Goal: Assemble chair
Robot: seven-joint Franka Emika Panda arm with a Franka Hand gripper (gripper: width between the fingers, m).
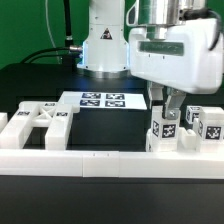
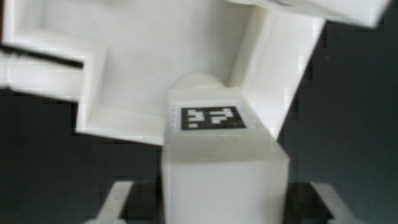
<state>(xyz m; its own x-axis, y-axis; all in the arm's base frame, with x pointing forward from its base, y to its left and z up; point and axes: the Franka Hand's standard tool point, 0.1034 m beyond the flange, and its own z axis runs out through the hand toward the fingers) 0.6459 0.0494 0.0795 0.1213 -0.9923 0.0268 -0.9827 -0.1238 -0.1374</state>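
White plastic, pinched: holds a tagged chair piece [image 1: 163, 128] upright between the fingers of the pincer [image 1: 166, 104], pressed in on its two sides, at the right of the black worktop [image 1: 110, 130], just behind the long border rail [image 1: 100, 162]. Shows, from the wrist view, the piece's square tag facing the camera and a larger white chair body [image 2: 107, 80] close beyond it; cannot tell whether touching or just apart. Elsewhere, loose parts: a flat chair panel [image 1: 45, 122] with cut-outs at the near left, well apart from the grip, and a tagged block [image 1: 210, 122] at the right edge, near the held piece. Flat mid-worktop, in front of the arm base [image 1: 105, 45], the marker board [image 1: 103, 100], untouched. Probably the joining step: held piece to be mated with its neighbour. Calls next for opening the grip, turning the hand back, then gripping the standing piece again to screw it in without nudging the block beside it
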